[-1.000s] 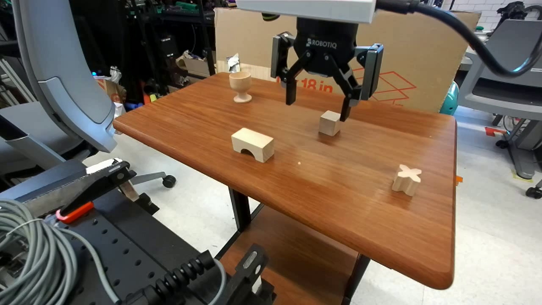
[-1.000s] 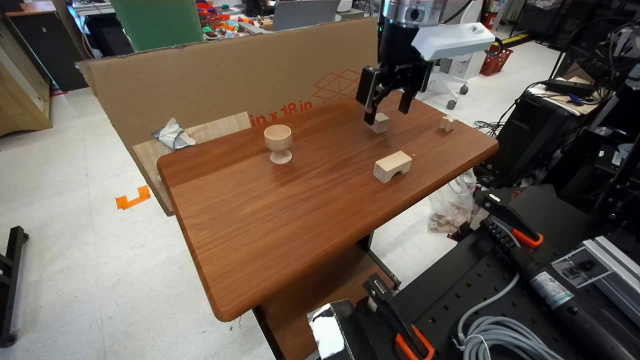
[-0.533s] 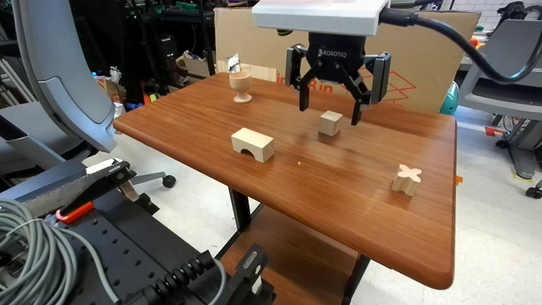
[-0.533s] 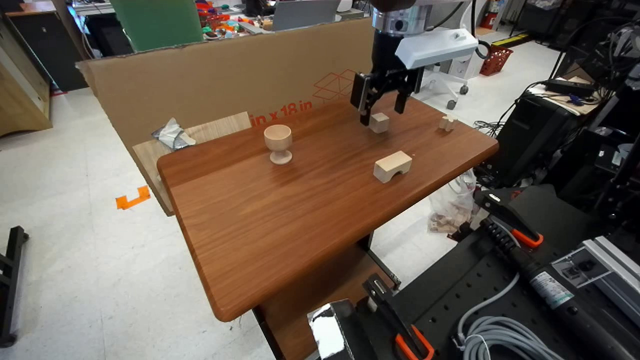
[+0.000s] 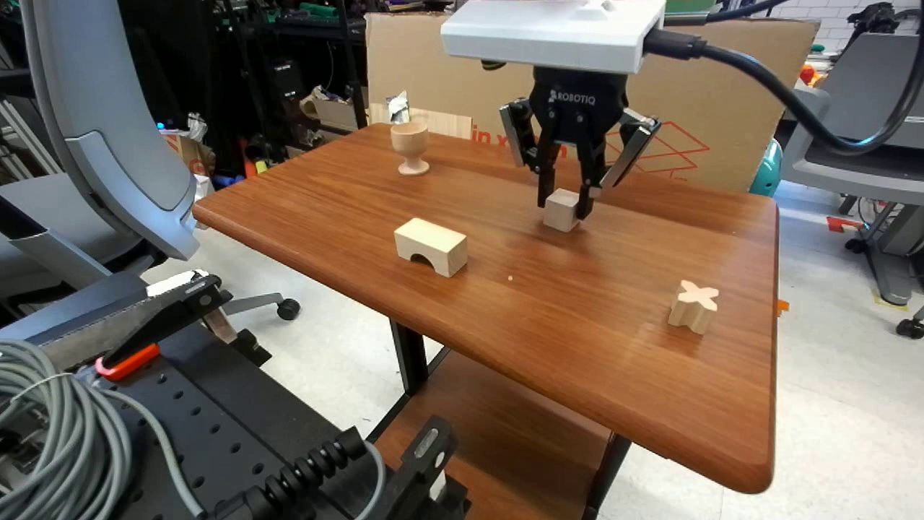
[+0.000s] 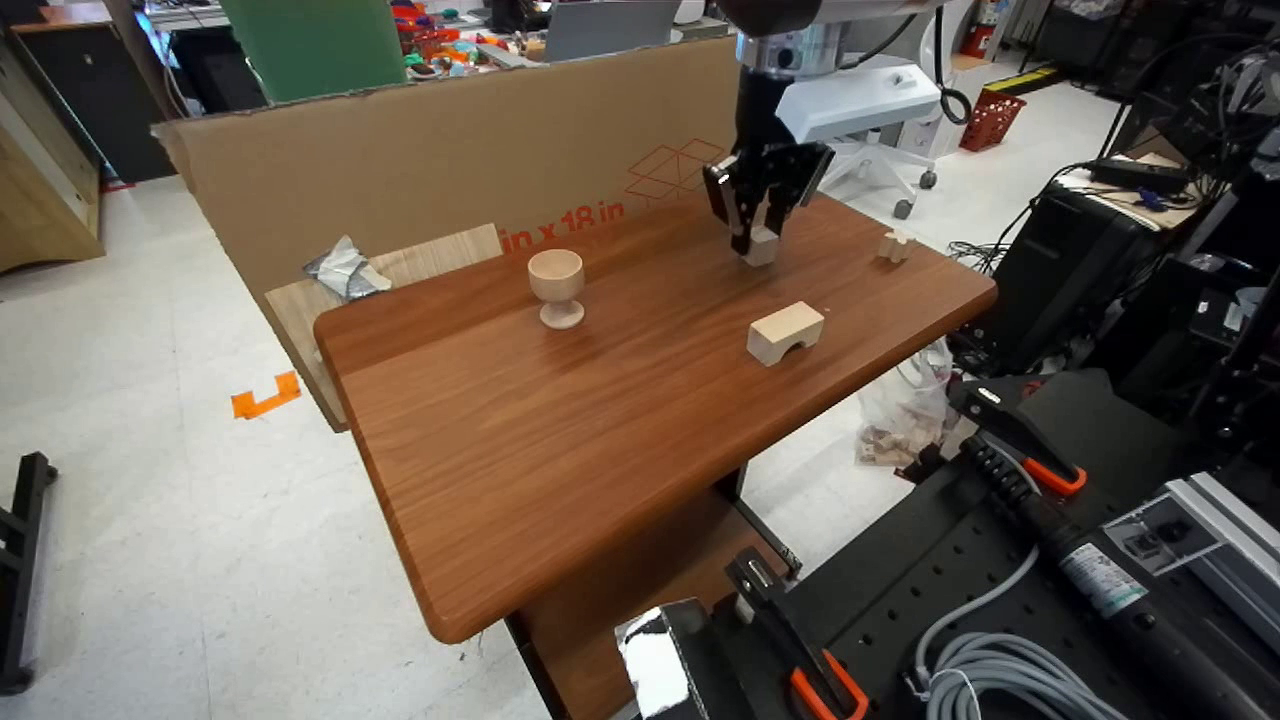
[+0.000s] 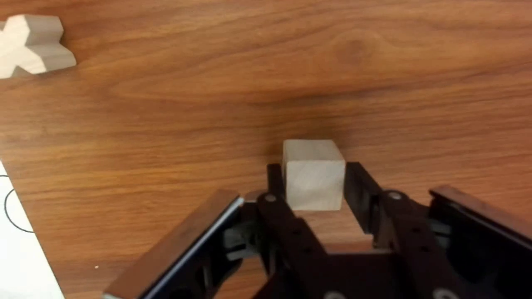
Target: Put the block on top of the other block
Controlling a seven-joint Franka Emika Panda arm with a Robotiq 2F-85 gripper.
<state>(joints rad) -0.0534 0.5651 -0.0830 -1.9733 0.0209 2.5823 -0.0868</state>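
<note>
So, Robotiq gripper (image 5: 564,210): low at the table (image 5: 592,347), pointing down, both fingers (image 7: 360,195) closing on opposite sides of the wooden cube (image 7: 315,185).
Wooden cube: light and plain, on the table, between the fingertips, well apart from the arch block (image 5: 433,242).
Arch block: on the table, long side down, its rounded cutout facing the table; near the front edge in both exterior views.
Cross-shaped wooden piece (image 5: 694,307): on the table in both exterior views, standing on end; cut off by the left border of the wrist view.
Footed wooden cup (image 5: 411,144): upright on the table, well apart from the gripper.
Cardboard panel (image 6: 450,140): upright along the table's far edge in both exterior views, red lettering and a line drawing on it.
White casing (image 5: 552,36): above the gripper, a black cable (image 5: 675,45) plugged into its side.
</note>
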